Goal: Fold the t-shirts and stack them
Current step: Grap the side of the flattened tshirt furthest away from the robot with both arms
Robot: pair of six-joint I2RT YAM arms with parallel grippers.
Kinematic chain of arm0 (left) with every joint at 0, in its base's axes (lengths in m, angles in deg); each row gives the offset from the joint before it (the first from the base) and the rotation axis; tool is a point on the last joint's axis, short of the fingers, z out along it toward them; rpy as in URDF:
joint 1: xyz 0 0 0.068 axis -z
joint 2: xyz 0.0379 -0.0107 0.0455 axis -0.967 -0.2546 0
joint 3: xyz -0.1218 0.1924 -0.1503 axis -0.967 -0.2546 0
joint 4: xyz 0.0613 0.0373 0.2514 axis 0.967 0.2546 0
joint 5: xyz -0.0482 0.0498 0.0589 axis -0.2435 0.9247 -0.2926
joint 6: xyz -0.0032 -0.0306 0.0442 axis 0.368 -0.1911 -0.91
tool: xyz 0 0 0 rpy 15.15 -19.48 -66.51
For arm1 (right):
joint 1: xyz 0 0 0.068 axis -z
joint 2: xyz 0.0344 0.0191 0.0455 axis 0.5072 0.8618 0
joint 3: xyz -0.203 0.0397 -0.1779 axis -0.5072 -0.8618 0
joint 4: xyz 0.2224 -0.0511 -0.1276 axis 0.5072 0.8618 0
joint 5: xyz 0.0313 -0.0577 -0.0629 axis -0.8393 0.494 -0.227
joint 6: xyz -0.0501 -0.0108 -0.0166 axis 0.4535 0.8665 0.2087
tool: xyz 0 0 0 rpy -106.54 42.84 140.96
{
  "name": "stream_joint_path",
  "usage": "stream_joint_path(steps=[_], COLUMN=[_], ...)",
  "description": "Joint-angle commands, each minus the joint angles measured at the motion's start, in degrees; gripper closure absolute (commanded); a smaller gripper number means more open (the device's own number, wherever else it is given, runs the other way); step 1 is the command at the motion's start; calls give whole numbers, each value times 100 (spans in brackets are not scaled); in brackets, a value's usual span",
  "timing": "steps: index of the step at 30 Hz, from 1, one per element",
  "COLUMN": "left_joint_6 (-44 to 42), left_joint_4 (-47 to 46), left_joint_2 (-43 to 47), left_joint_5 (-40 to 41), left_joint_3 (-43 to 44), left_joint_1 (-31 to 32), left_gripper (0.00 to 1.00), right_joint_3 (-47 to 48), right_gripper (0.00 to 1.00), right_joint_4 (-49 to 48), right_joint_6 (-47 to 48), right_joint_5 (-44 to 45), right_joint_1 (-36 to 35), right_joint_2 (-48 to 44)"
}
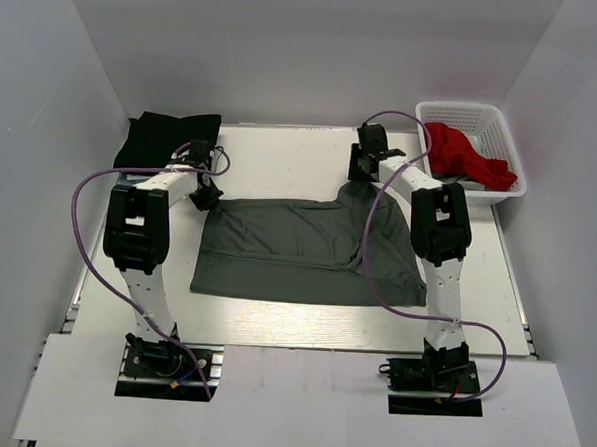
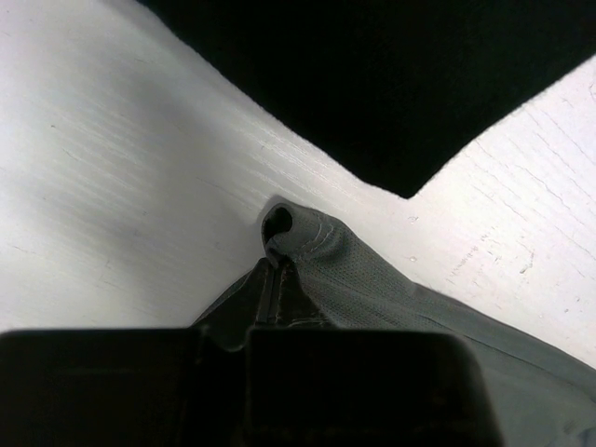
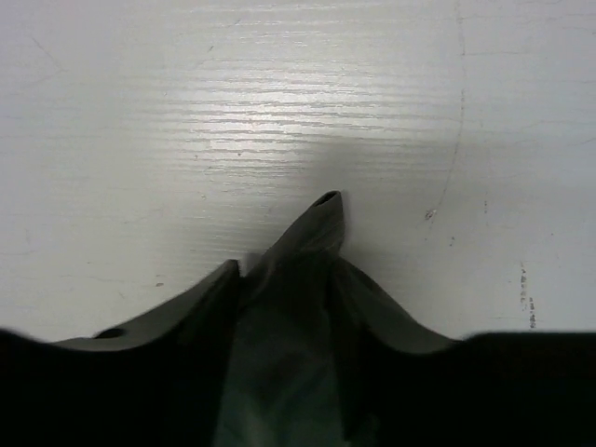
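Observation:
The dark grey t-shirt (image 1: 307, 252) lies spread on the table's middle. My left gripper (image 1: 207, 194) is shut on its far left corner; the pinched hem (image 2: 307, 244) sticks out past the fingers in the left wrist view. My right gripper (image 1: 359, 170) is closing on its far right corner; a peak of cloth (image 3: 317, 233) rises between the fingers in the right wrist view. The black t-shirt (image 1: 168, 140) lies folded at the far left and fills the top of the left wrist view (image 2: 391, 84). The red t-shirt (image 1: 467, 157) lies in the basket.
A white mesh basket (image 1: 507, 134) stands at the far right corner and also holds some dark cloth under the red t-shirt. White walls enclose the table on three sides. Purple cables loop from both arms.

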Motion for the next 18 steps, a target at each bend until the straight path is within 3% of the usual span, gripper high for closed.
stream_joint_path(steps=[1, 2, 4, 5, 10, 18], left_joint_6=[-74, -74, -74, -74, -127, -179], left_joint_4=[-29, -81, -81, -81, -29, -380], left_joint_2=[215, 216, 216, 216, 417, 1322], left_joint_5=[-70, -122, -123, -70, -70, -105], left_joint_3=[-187, -187, -187, -187, -187, -740], left_joint_1=[-22, -22, -22, -22, -22, 101], left_gripper=[100, 100, 100, 100, 100, 100], right_joint_3=[69, 43, 78, 200, 105, -2186], right_gripper=[56, 70, 84, 100, 100, 100], right_joint_4=[14, 6, 49, 102, 112, -793], right_joint_6=[-31, -92, -83, -84, -101, -162], right_joint_5=[377, 430, 457, 518, 791, 747], right_joint_1=[-24, -16, -33, -25, -86, -174], right_joint_2=[-63, -63, -46, -46, -439, -2233])
